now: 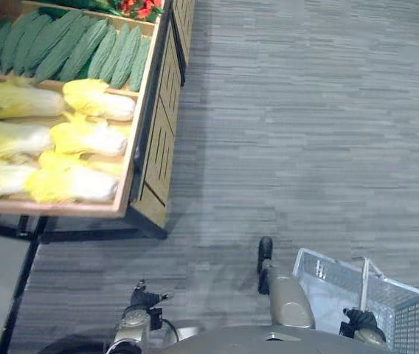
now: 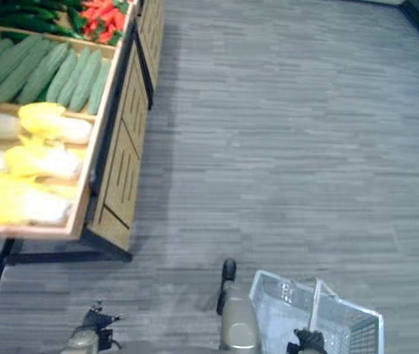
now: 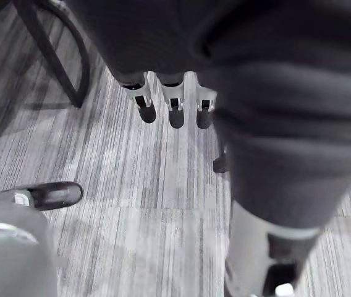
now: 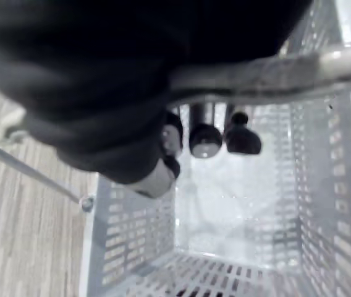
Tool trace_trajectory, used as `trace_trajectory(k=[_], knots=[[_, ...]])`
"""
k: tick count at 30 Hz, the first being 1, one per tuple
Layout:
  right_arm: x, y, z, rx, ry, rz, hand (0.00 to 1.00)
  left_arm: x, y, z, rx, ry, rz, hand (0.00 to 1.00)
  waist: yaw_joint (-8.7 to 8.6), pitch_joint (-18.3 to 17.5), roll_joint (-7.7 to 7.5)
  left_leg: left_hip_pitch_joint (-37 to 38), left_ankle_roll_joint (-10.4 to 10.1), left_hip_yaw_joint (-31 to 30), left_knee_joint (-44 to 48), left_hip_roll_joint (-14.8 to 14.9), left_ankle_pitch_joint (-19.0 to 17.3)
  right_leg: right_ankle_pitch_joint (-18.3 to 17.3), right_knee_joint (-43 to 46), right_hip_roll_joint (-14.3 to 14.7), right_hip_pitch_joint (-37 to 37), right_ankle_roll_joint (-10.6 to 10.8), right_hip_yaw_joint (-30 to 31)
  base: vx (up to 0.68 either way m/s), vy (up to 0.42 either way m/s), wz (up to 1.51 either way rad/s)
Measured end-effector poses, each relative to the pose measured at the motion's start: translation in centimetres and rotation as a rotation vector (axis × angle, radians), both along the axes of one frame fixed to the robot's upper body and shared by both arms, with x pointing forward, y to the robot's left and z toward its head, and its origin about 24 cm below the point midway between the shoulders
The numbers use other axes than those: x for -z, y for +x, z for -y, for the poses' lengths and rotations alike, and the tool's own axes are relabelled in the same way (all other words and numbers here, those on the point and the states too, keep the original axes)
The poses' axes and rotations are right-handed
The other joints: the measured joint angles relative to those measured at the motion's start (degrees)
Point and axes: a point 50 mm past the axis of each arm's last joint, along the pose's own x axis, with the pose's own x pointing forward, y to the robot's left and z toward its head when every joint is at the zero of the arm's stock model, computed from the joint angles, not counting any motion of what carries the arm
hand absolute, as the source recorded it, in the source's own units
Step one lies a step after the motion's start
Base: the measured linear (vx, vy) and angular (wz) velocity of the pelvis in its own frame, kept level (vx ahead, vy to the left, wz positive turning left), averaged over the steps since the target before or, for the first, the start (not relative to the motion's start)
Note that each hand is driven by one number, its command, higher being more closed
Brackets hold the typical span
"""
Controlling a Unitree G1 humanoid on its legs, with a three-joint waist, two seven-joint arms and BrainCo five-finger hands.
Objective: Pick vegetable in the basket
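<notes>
The vegetables lie on a wooden stand (image 1: pixel 158 140) in the upper left of the left eye view. Fat yellow and white cabbages (image 1: pixel 84 136) fill the near tray, lying side by side and touching. Behind them is a row of long bumpy green gourds (image 1: pixel 84 48). Some red peppers (image 1: pixel 142 7) peek in at the very top edge.

The basket (image 1: pixel 410 324) is at the lower right, well apart from the stand. It is white, with little holes in its walls. Its thin handle (image 1: pixel 364 280) stands up over it. The right hand (image 1: pixel 361 318) is at the bottom right, on that handle. In the right wrist view its fingers (image 4: pixel 205 137) are curled round the handle bar, and the basket hangs under them.

The left hand (image 1: pixel 144 299) is at the lower left, over the grey striped floor (image 1: pixel 305 110). In the left wrist view its fingers (image 3: pixel 175 108) are straight, point at the floor and hold nothing.

Both hands are low in the frame. The vegetables are far up and to the left of them, and no finger touches one.
</notes>
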Motion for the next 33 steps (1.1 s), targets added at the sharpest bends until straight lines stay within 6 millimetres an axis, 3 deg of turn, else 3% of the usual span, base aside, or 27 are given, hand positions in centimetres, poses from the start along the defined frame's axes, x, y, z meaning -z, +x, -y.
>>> trace_trajectory(k=[1, 3, 4, 5, 6, 7, 9, 10, 11, 12, 13, 14, 16, 17, 18, 19, 20, 21, 23, 24, 25, 26, 27, 28, 29, 31, 33], knots=[[0.1, -0.2, 0.0, 0.004, 0.003, -0.009, 1.00, 0.1, -0.3, 0.2, -0.006, -0.005, -0.004, 0.00, 0.03, -0.32, 0.53, -1.43, -0.57, -0.91, 4.10, 0.68, 1.33, -1.74, 0.97, 0.22, 0.71, -0.24, -0.51, 0.51, -0.383, 0.17], [0.1, -0.4, 0.2, -0.005, 0.007, -0.024, 1.00, 0.4, -1.4, 0.5, -0.034, -0.021, -0.026, 0.00, -0.02, -0.54, 1.26, -7.96, -2.15, -3.27, 19.38, 2.88, 8.58, -4.58, -0.25, 1.81, 4.88, -0.65, -1.60, 0.44, -0.277, 0.06], [0.0, 0.1, 0.3, -0.026, 0.002, -0.023, 1.00, 0.7, -2.1, 1.0, -0.043, -0.037, -0.044, 0.00, 0.50, -0.45, 2.38, -13.55, -3.08, -5.08, 31.88, 3.66, 10.76, -5.48, -3.15, 3.49, 8.91, -1.40, -2.10, 0.49, -0.197, -0.08], [-0.1, 0.7, 0.4, -0.077, -0.013, -0.037, 1.00, 0.8, -2.6, 1.2, -0.064, -0.049, -0.044, 0.00, 1.52, 0.23, 2.98, -19.23, -3.37, -6.07, 45.34, 3.03, 6.61, -5.90, -5.92, 5.01, 13.10, -2.18, -1.70, 0.49, -0.156, -0.22], [-0.2, 1.1, 0.2, -0.110, -0.016, -0.041, 1.00, 0.8, -2.5, 1.2, -0.061, -0.046, -0.044, 0.00, 2.22, 0.46, 2.63, -21.28, -3.23, -5.65, 49.01, 2.03, 4.74, -6.12, -6.96, 5.31, 14.74, -2.63, -0.97, 0.45, -0.070, -0.41], [-0.2, 2.1, -0.4, -0.181, -0.018, -0.045, 1.00, 0.8, -2.7, 1.1, -0.064, -0.046, -0.051, 0.00, 4.12, 0.86, 2.04, -24.89, -2.77, -3.78, 51.13, -0.44, 1.84, -6.34, -9.28, 5.34, 18.23, -3.00, -0.19, 0.41, -0.013, -0.40], [-0.5, 3.4, -1.3, -0.288, -0.036, -0.028, 1.00, 0.8, -2.8, 1.0, -0.081, -0.048, -0.047, 0.00, 5.52, 1.38, 1.18, -29.64, -0.86, 0.42, 46.27, -2.58, -1.87, -6.33, -13.00, 5.15, 23.26, -2.81, -0.29, 0.49, 0.031, -0.22], [-0.9, 4.2, -1.5, -0.317, -0.045, 0.002, 1.00, 0.7, -2.7, 0.9, -0.098, -0.053, -0.038, 0.00, 6.67, 1.60, 0.72, -31.38, 0.49, 5.20, 37.60, -3.60, -2.62, -6.17, -14.49, 4.62, 25.40, -1.37, -1.22, 0.43, 0.054, 0.14], [-1.4, 5.1, -1.5, -0.343, -0.062, 0.039, 1.00, 0.7, -2.7, 1.0, -0.101, -0.056, -0.031, 0.00, 7.26, 1.34, 1.02, -32.07, 3.68, 12.87, 25.11, -4.35, 1.16, -7.22, -15.20, 4.64, 27.87, -0.06, -3.11, 0.44, 0.037, 0.40], [-1.5, 5.4, -1.7, -0.346, -0.058, 0.054, 1.00, 0.7, -2.6, 1.1, -0.101, -0.060, -0.031, 0.00, 7.24, 1.31, 0.33, -31.27, 7.49, 18.91, 22.80, -4.31, 0.91, -7.95, -15.63, 4.17, 29.42, 0.62, -4.49, 0.53, 0.037, 1.26], [-1.6, 5.9, -2.4, -0.353, -0.039, 0.080, 1.00, 0.4, -2.3, 0.0, -0.109, -0.033, -0.011, 0.00, 6.88, -0.13, -2.49, -29.83, 7.85, 26.93, 18.57, -5.55, 0.64, -8.75, -16.62, 1.58, 30.68, 1.83, -9.42, 0.64, 0.040, 1.85], [-2.1, 6.9, -2.3, -0.364, -0.050, 0.120, 1.00, 0.3, -2.4, -0.2, -0.132, -0.032, -0.010, 0.00, 6.44, -0.91, -3.75, -29.88, 11.86, 34.77, 17.75, -5.38, -0.25, -9.41, -16.68, 1.08, 31.21, 2.91, -14.15, 0.55, 0.045, 1.98], [-2.8, 7.9, -1.4, -0.368, -0.072, 0.145, 1.00, 0.6, -3.0, -0.1, -0.159, -0.047, -0.041, 0.00, 6.50, -0.95, -3.70, -29.31, 17.38, 36.67, 16.50, -6.65, -3.72, -11.04, -13.56, 0.85, 32.55, 5.08, -18.74, 0.48, 0.068, 1.73], [-3.1, 8.1, -0.7, -0.361, -0.085, 0.149, 1.00, 0.8, -3.5, -0.1, -0.157, -0.059, -0.068, 0.00, 6.74, -0.86, -3.85, -27.09, 17.69, 33.85, 13.39, -9.48, -5.74, -12.35, -5.68, -1.22, 32.49, 6.99, -20.01, 0.58, 0.135, 2.21], [-3.2, 7.9, 0.1, -0.347, -0.100, 0.142, 1.00, 0.9, -3.7, -0.2, -0.145, -0.061, -0.083, 0.00, 6.71, -0.89, -4.07, -24.15, 17.38, 29.52, 10.26, -12.65, -5.63, -10.78, 9.10, -4.74, 29.32, 7.47, -18.88, 0.49, 0.117, 2.04], [-3.2, 7.8, 0.4, -0.346, -0.106, 0.141, 1.00, 0.9, -4.0, -0.1, -0.139, -0.062, -0.093, 0.00, 6.54, -0.91, -4.05, -22.66, 17.18, 26.87, 8.73, -13.88, -5.62, -7.47, 17.15, -6.15, 27.02, 6.87, -16.45, 0.48, 0.020, 2.23], [-3.1, 7.4, 0.7, -0.327, -0.104, 0.138, 1.00, 1.0, -4.2, -0.1, -0.118, -0.058, -0.106, 0.00, 5.88, -1.01, -3.92, -20.17, 16.86, 21.27, 7.22, -15.09, -5.44, -7.28, 28.10, -6.07, 22.71, 7.46, -10.27, 0.45, -0.123, 2.35], [-2.7, 6.5, 1.0, -0.299, -0.097, 0.116, 1.00, 1.0, -4.2, 0.1, -0.102, -0.059, -0.114, 0.00, 5.13, -1.53, -3.32, -18.44, 15.90, 15.70, 5.58, -15.30, -4.86, -9.64, 31.27, -5.69, 19.64, 6.94, -7.89, 0.44, -0.187, 2.45], [-2.3, 5.5, 1.3, -0.260, -0.086, 0.094, 1.00, 1.1, -4.3, 0.3, -0.100, -0.065, -0.114, 0.00, 4.91, -1.99, -2.58, -16.06, 13.82, 9.13, 2.95, -15.24, -3.56, -11.94, 29.26, -5.78, 16.77, 5.86, -6.26, 0.45, -0.326, 2.26], [-1.9, 4.6, 1.5, -0.211, -0.068, 0.083, 1.00, 1.1, -4.6, 0.4, -0.098, -0.073, -0.123, 0.00, 4.17, -2.22, -2.17, -14.43, 12.32, 2.58, 1.34, -14.60, -2.64, -13.28, 22.86, -5.01, 14.62, 5.39, -1.74, 0.39, -0.326, 2.28], [-1.8, 4.3, 1.5, -0.190, -0.062, 0.085, 1.00, 1.2, -4.7, 0.4, -0.098, -0.075, -0.124, 0.00, 3.95, -2.34, -2.09, -14.06, 11.85, 0.12, 0.83, -14.25, -2.36, -13.54, 19.34, -4.30, 13.93, 5.57, 1.60, 0.34, -0.390, 2.45], [-1.7, 3.9, 1.6, -0.155, -0.050, 0.092, 1.00, 1.1, -4.4, 0.4, -0.095, -0.076, -0.115, 0.00, 3.74, -2.58, -1.74, -14.01, 9.88, -4.87, -0.32, -13.53, -2.01, -13.89, 11.21, -2.62, 12.69, 6.39, 9.45, 0.24, -0.520, 2.13], [-1.4, 3.4, 1.6, -0.113, -0.035, 0.092, 1.00, 1.0, -4.0, 0.2, -0.095, -0.070, -0.104, 0.00, 3.70, -2.77, -2.46, -15.07, 7.55, -9.72, -0.70, -13.28, -2.19, -12.86, 1.61, -1.73, 13.03, 7.63, 17.61, 0.26, -0.636, 2.15], [-1.3, 3.1, 1.5, -0.094, -0.025, 0.090, 1.00, 0.8, -4.1, -0.7, -0.098, -0.050, -0.103, 0.00, 3.79, -3.35, -3.70, -16.00, 6.36, -11.94, -0.53, -14.07, -2.58, -12.09, -3.55, -2.01, 13.42, 8.52, 21.36, 0.22, -0.731, 2.20], [-0.8, 2.5, 1.3, -0.040, -0.001, 0.081, 1.00, 0.7, -3.3, -1.0, -0.099, -0.045, -0.087, 0.00, 3.79, -2.78, -4.42, -17.00, 4.53, -17.07, 0.29, -13.94, -3.07, -9.90, -5.38, -1.85, 14.38, 8.45, 20.59, 0.14, -0.489, 1.65], [-0.9, 1.8, 2.2, 0.019, -0.013, 0.062, 1.00, 0.8, -3.3, -0.2, -0.116, -0.063, -0.083, 0.00, 5.01, -4.06, -2.36, -17.14, 2.78, -16.10, -1.02, -11.58, -0.79, -10.58, -4.77, 0.31, 14.54, 5.86, 17.15, 0.19, -0.410, 1.12], [-0.9, 2.1, 2.0, 0.003, 0.001, 0.061, 1.00, 0.7, -3.6, -0.8, -0.168, -0.057, -0.080, 0.00, 5.00, -4.07, -0.92, -15.58, 1.64, -12.96, -4.25, -8.46, 1.23, -10.94, -4.12, 3.01, 15.42, 3.83, 14.84, 0.17, -0.293, 0.47]])
